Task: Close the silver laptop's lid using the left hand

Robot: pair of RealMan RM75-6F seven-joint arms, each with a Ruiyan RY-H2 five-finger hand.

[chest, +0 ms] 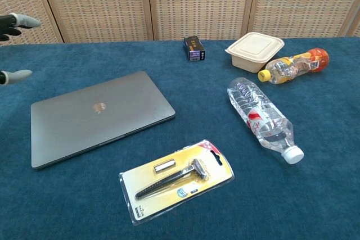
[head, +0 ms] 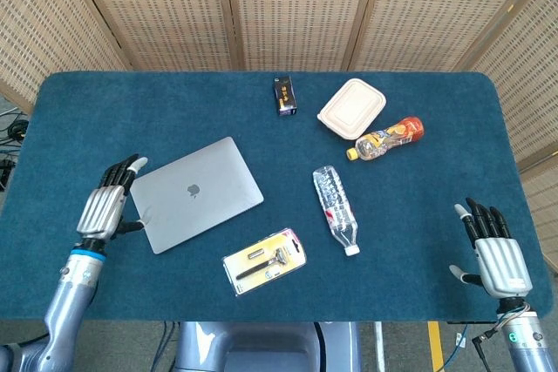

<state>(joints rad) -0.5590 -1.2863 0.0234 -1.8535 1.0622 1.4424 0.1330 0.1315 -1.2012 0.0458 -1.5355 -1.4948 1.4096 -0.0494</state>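
The silver laptop [head: 196, 193] [chest: 98, 117] lies flat on the blue table with its lid down, logo facing up. My left hand [head: 108, 203] hovers just left of the laptop's left edge, fingers spread, holding nothing and apart from the lid. In the chest view only its fingertips [chest: 17, 22] show at the far left edge. My right hand [head: 495, 253] is at the near right corner of the table, fingers extended and empty.
A packaged razor [head: 263, 260] lies in front of the laptop. A clear water bottle [head: 336, 209] lies at centre. Further back are a small dark box [head: 286, 95], a beige lidded container [head: 351, 108] and an orange drink bottle [head: 386, 138].
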